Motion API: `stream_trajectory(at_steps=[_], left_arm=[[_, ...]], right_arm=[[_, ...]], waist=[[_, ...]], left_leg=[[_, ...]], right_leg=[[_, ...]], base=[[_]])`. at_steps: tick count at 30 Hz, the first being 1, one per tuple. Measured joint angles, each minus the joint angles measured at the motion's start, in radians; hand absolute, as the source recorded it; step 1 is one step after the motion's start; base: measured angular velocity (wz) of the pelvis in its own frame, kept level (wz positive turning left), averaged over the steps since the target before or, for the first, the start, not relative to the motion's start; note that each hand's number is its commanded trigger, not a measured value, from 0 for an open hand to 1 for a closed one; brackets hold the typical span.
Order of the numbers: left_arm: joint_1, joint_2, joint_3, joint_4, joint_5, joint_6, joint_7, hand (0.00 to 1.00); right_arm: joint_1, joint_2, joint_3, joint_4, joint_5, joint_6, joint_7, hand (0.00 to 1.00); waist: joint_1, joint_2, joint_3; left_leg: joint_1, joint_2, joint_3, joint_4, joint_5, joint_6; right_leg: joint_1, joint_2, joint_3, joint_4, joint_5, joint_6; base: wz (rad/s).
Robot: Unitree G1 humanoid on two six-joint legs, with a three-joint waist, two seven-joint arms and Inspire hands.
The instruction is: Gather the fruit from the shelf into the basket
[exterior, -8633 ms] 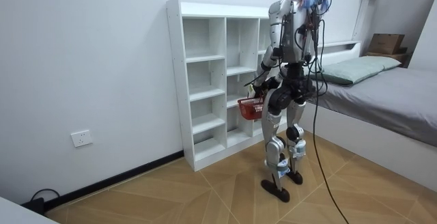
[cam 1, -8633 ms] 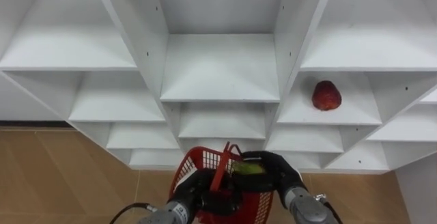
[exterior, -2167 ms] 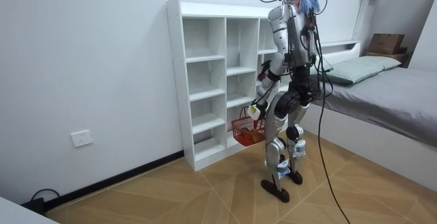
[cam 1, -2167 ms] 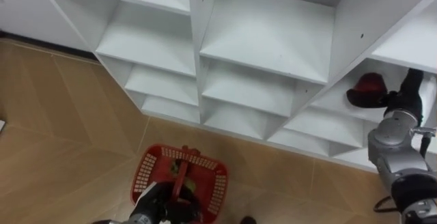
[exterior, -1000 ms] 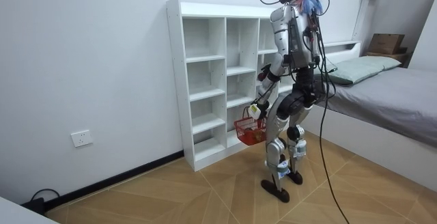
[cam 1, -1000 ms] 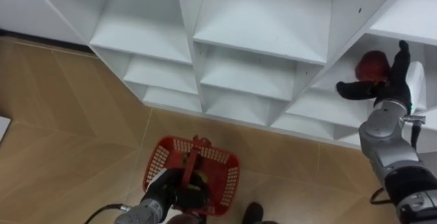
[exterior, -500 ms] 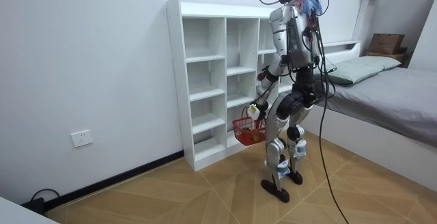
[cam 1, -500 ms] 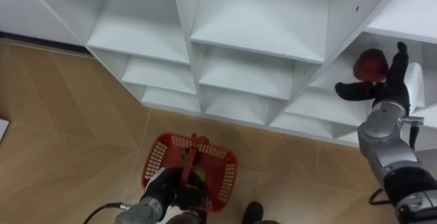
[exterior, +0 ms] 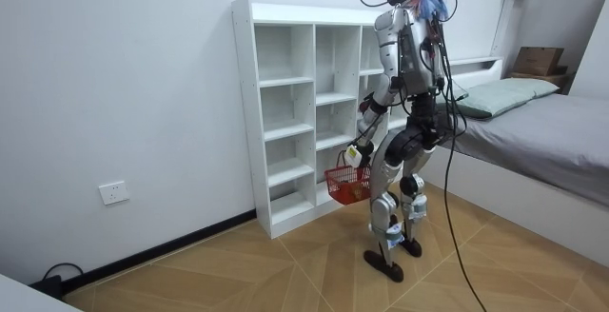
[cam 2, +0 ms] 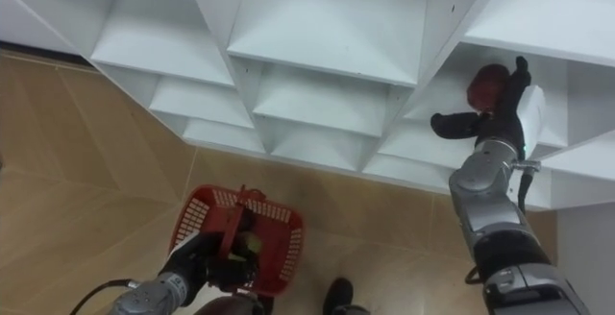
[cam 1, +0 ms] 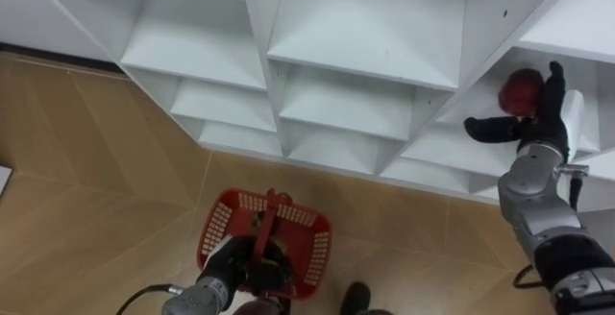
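One red fruit sits just beside the spread right hand

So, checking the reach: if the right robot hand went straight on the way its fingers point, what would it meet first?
Probably the red fruit: it sits on the shelf between the open right robot hand's thumb and fingers, though depth is unclear.

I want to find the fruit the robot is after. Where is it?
Look at the big white closet of open shelves. In its column on the robot's right, a shelf holds a red fruit, just beside the robot's open right hand. It is round and dark red against the white boards.
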Motion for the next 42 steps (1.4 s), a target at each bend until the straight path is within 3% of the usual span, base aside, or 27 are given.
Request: stream_trajectory(at_steps=[11, 17, 27, 29, 30, 31, 32, 38, 42], left_arm=[[-0.044, -0.002, -0.019, 0.089, 0.000, 0.000, 0.016, 1.00], [-0.049, -0.004, -0.022, 0.096, -0.001, 0.000, 0.019, 1.00], [-0.048, 0.000, -0.040, 0.108, -0.103, 0.000, 0.036, 1.00], [-0.048, 0.000, -0.040, 0.110, -0.106, 0.000, 0.036, 1.00], [-0.048, 0.000, -0.040, 0.111, -0.107, 0.000, 0.038, 1.00], [-0.048, 0.000, -0.040, 0.111, -0.108, 0.000, 0.038, 1.00], [-0.048, -0.001, -0.040, 0.111, -0.110, 0.000, 0.040, 1.00], [-0.048, -0.005, -0.040, 0.112, -0.116, 0.000, 0.059, 1.00], [-0.049, -0.014, -0.040, 0.115, -0.116, 0.000, 0.065, 1.00]], right_arm=[[0.000, 0.000, 0.000, 0.001, 0.002, 0.000, 0.015, 0.00], [0.000, 0.000, 0.000, 0.001, 0.005, 0.000, 0.025, 0.00], [-0.001, -0.003, 0.000, 0.006, 0.045, -0.001, 0.056, 0.02], [-0.003, -0.003, 0.000, 0.005, 0.044, -0.003, 0.057, 0.64], [-0.005, -0.003, -0.001, 0.005, 0.043, -0.003, 0.058, 0.75], [-0.005, -0.003, -0.001, 0.005, 0.040, -0.003, 0.059, 0.94], [-0.006, -0.003, -0.001, 0.005, 0.037, -0.003, 0.061, 1.00], [-0.007, -0.041, -0.014, 0.005, 0.021, -0.003, 0.045, 1.00], [-0.008, -0.042, -0.021, 0.005, 0.004, -0.003, 0.043, 1.00]], waist=[[0.001, 0.002, 0.0000], [0.000, 0.014, -0.0017], [-0.004, 0.019, 0.0000], [-0.003, 0.022, 0.0014], [-0.003, 0.024, 0.0015], [-0.004, 0.025, 0.0013], [-0.004, 0.026, 0.0008], [-0.006, 0.036, 0.0003], [-0.007, 0.037, -0.0002]], left_leg=[[-0.002, 0.005, 0.002, 0.003, 0.000, 0.000], [-0.004, 0.006, 0.005, 0.002, 0.000, 0.000], [-0.002, 0.007, 0.007, -0.003, 0.000, 0.000], [-0.002, 0.007, 0.007, -0.005, 0.000, 0.000], [-0.002, 0.007, 0.007, -0.005, 0.000, 0.000], [-0.003, 0.008, 0.007, -0.005, -0.001, 0.000], [-0.003, 0.008, 0.007, -0.004, -0.001, 0.000], [-0.002, 0.010, 0.009, -0.004, -0.001, 0.000], [0.000, 0.013, 0.010, -0.006, 0.000, -0.001]], right_leg=[[0.005, 0.001, -0.011, 0.000, 0.001, -0.001], [0.005, -0.001, -0.017, 0.001, 0.001, -0.001], [0.005, 0.000, -0.016, 0.004, 0.002, -0.002], [0.004, 0.000, -0.014, 0.004, 0.002, -0.002], [0.004, 0.001, -0.014, 0.004, 0.002, -0.002], [0.004, 0.001, -0.014, 0.004, 0.002, -0.002], [0.004, 0.001, -0.014, 0.003, 0.002, -0.002], [0.004, 0.003, -0.014, 0.003, 0.003, -0.003], [0.004, 0.006, -0.014, 0.000, 0.004, -0.005]], base=[[0.01], [0.01], [0.00], [0.00], [0.00], [0.00], [0.00], [0.00], [0.00]])
